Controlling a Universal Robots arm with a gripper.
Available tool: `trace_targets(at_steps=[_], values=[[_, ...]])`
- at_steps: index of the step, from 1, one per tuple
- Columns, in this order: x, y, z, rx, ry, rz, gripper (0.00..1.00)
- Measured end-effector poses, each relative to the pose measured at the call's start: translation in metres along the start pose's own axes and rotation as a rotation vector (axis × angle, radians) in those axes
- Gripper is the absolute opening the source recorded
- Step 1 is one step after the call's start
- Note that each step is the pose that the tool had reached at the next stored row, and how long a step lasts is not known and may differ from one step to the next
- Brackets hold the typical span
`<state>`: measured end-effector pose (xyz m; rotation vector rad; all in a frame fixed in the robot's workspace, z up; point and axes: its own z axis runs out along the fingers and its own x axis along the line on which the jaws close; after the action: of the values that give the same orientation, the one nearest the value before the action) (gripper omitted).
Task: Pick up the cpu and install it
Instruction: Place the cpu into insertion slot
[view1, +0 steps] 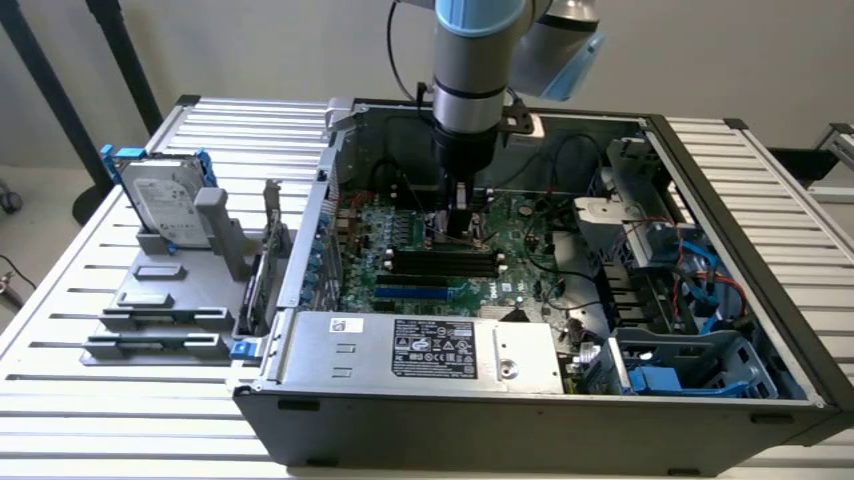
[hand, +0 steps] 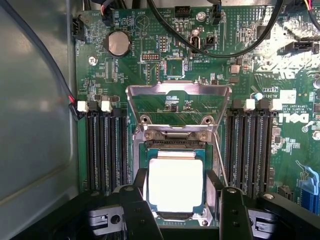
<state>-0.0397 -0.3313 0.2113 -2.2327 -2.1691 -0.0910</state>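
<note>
The cpu (hand: 176, 185), a small square chip with a bright silvery top, sits between my gripper's two dark fingers (hand: 136, 210), which press against its opposite edges. It is low over the motherboard socket (hand: 175, 142), inside the socket's frame. The socket's metal load plate (hand: 177, 91) stands hinged open behind it, with the thin lever (hand: 220, 160) alongside. My gripper (hand: 181, 202) is shut on the cpu. In the exterior view the gripper (view1: 458, 228) reaches straight down into the open computer case onto the green motherboard (view1: 441, 270); the cpu is hidden there.
Memory slots (hand: 105, 150) flank the socket on both sides, and black cables (hand: 210, 47) loop over the board. The power supply (view1: 427, 345) fills the case's near side. A silver hard drive (view1: 167, 200) with blue brackets stands on a grey holder at the exterior view's left.
</note>
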Motion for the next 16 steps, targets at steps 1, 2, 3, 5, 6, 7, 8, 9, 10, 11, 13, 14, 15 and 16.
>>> trace_targets(at_steps=[1,2,3,5,6,7,8,9,10,11,13,14,15,16], values=[[0.0000,-0.0001,0.0006,-0.0001,-0.0002,0.000,0.55],[0.0000,-0.0002,0.0011,-0.0005,-0.0003,0.000,0.55],[0.0000,-0.0004,0.0015,-0.0013,-0.0005,0.000,0.55],[0.0000,-0.0008,0.0023,-0.0035,-0.0005,0.000,0.55],[0.0000,-0.0010,0.0028,-0.0042,-0.0003,0.000,0.55],[0.0000,-0.0012,0.0033,-0.0047,-0.0002,0.000,0.55],[-0.0001,-0.0013,0.0038,-0.0048,-0.0003,0.000,0.55],[-0.0001,-0.0015,0.0042,-0.0048,-0.0005,0.000,0.55],[-0.0002,-0.0016,0.0046,-0.0048,-0.0006,0.000,0.55],[-0.0002,-0.0017,0.0050,-0.0048,-0.0007,0.000,0.55],[-0.0002,-0.0017,0.0056,-0.0050,-0.0007,0.000,0.55],[-0.0001,-0.0017,0.0060,-0.0051,-0.0007,0.000,0.55],[-0.0002,-0.0017,0.0063,-0.0051,-0.0009,0.000,0.55],[-0.0002,-0.0017,0.0067,-0.0051,-0.0009,0.000,0.55]])
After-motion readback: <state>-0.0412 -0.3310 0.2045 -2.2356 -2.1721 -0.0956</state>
